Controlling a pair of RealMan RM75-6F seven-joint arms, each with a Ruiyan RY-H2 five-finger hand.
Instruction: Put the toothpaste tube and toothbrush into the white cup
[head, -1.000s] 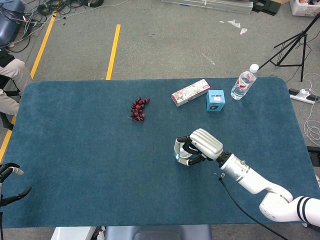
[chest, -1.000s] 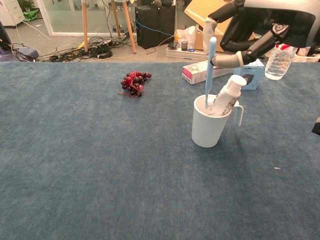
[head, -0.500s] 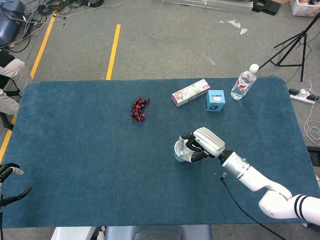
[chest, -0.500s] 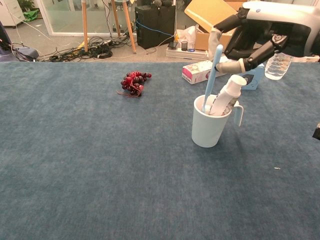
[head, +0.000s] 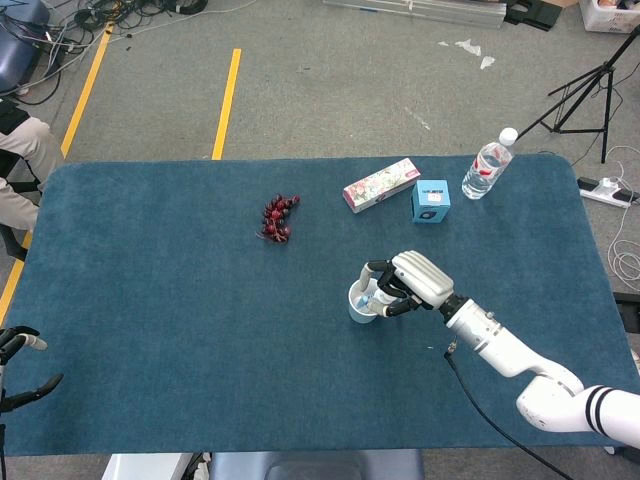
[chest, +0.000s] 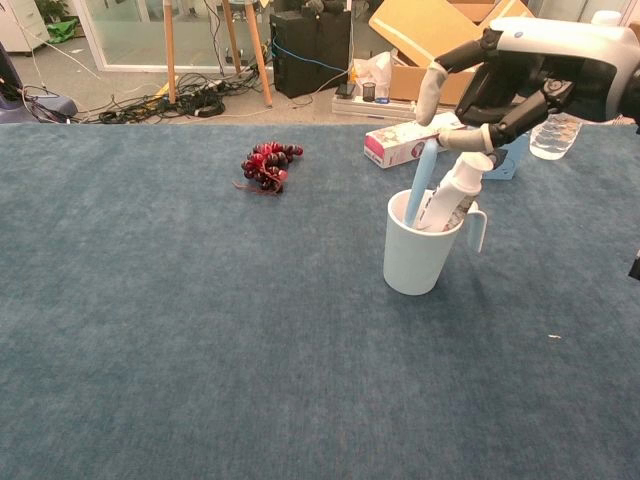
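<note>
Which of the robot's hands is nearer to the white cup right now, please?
The right hand is nearer, directly over the white cup at the toothbrush top. The left hand sits far away at the table's left edge.

Right hand (chest: 500, 85) hovers, fingers curled downward; left hand (head: 20, 365) low, open.

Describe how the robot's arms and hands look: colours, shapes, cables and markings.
The right arm is glossy white and built of rounded segments, with a silver metal ring at the wrist and black stripes near the elbow. A thin black cable hangs under it. The right hand has a ribbed white back, black inner parts and pale grey fingers. The left hand, at the frame edge, shows black fingers with a pale tip.
</note>
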